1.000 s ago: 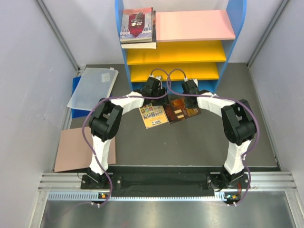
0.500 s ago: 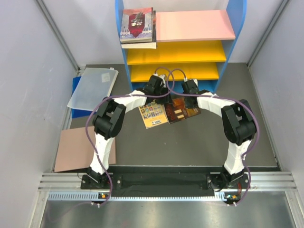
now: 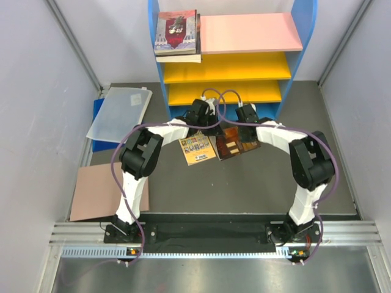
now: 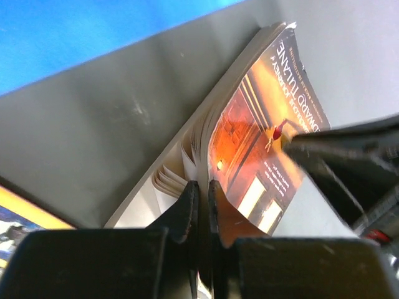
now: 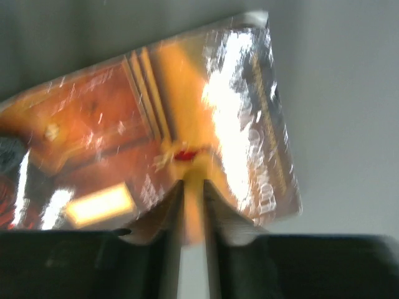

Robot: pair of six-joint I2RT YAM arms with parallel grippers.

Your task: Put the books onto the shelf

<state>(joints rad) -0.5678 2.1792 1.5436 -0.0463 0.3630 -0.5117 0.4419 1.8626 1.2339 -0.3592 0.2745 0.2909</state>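
Partway done, I'd say. There's a small stack up on the shelf (image 3: 250,33), upper left of the overhead view on its pink board, with the pale book (image 3: 176,30) on top. Can't count what's under it.

Two are down on the desk (image 3: 244,183) mid-frame, just in front of the shelf: the yellow book (image 3: 198,149), and touching it the dark orange-glow book (image 3: 237,141). The left pincer (image 4: 201,190) is clamped on that one's edge, pages fanning open. The right pincer (image 5: 192,187) sits almost together over its cover, and I honestly can't tell if it's gripping anything. So that book needs shelving, then the yellow one.
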